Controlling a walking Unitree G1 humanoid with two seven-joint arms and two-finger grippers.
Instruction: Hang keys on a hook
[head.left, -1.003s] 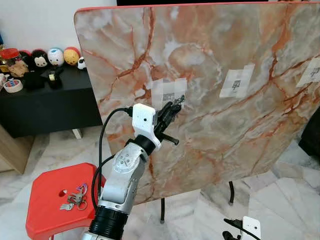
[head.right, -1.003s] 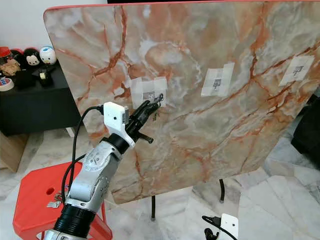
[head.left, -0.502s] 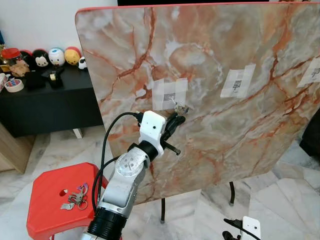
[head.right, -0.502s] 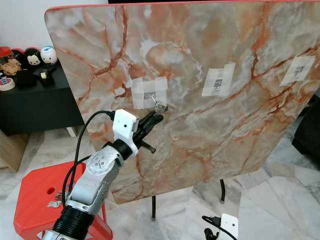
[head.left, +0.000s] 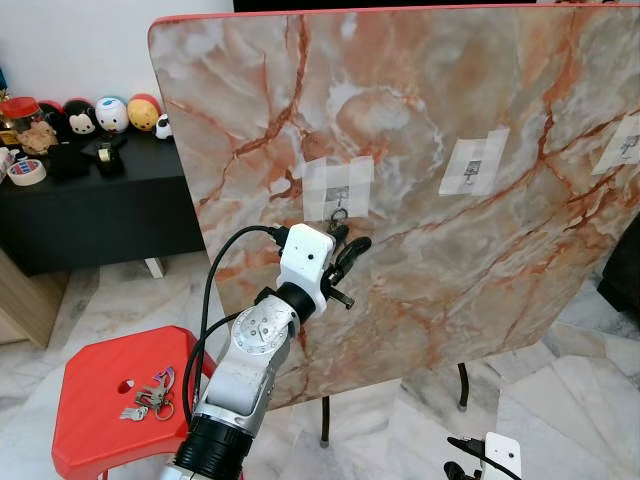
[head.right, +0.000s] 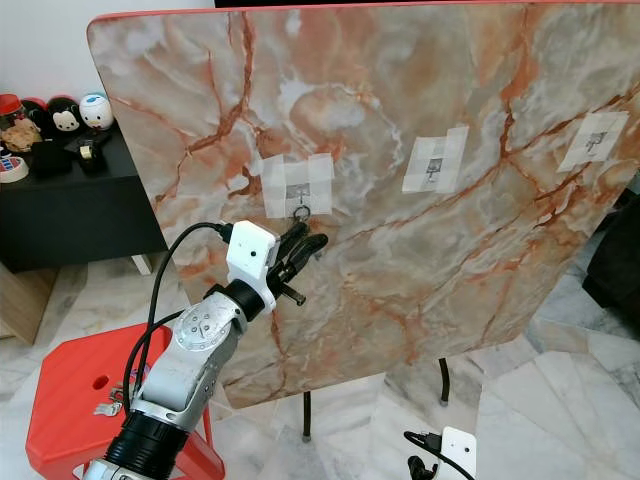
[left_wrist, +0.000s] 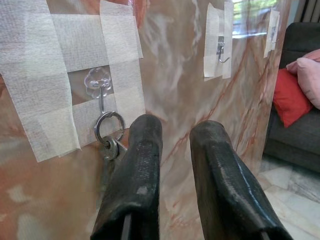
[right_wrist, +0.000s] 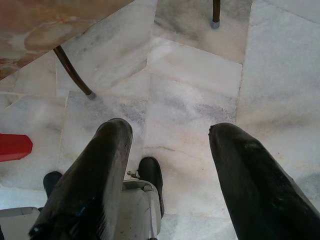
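A small bunch of keys (head.left: 340, 214) hangs by its ring (left_wrist: 109, 128) from a clear hook (left_wrist: 98, 83). The hook is taped to the upright marble tabletop (head.left: 420, 90). My left gripper (head.left: 352, 241) sits just below and to the right of the keys, a little back from the marble. Its fingers (left_wrist: 142, 165) are open with a narrow gap and nothing between them. A second bunch of keys (head.left: 150, 395) lies on the red stool (head.left: 95, 385) at lower left. My right gripper (right_wrist: 167, 131) hangs low, open, pointing at the floor.
Two more taped hooks (head.left: 474, 166) (head.left: 628, 146) sit further right on the marble. A black sideboard (head.left: 90, 205) with small toys stands at the left. The table's metal legs (head.left: 463, 385) rest on a pale marble floor. A dark sofa with red cushions (left_wrist: 295, 95) lies beyond.
A second ago my left gripper held the keys up at the hook. It has let go and drawn back and down; the keys now hang still from the hook.
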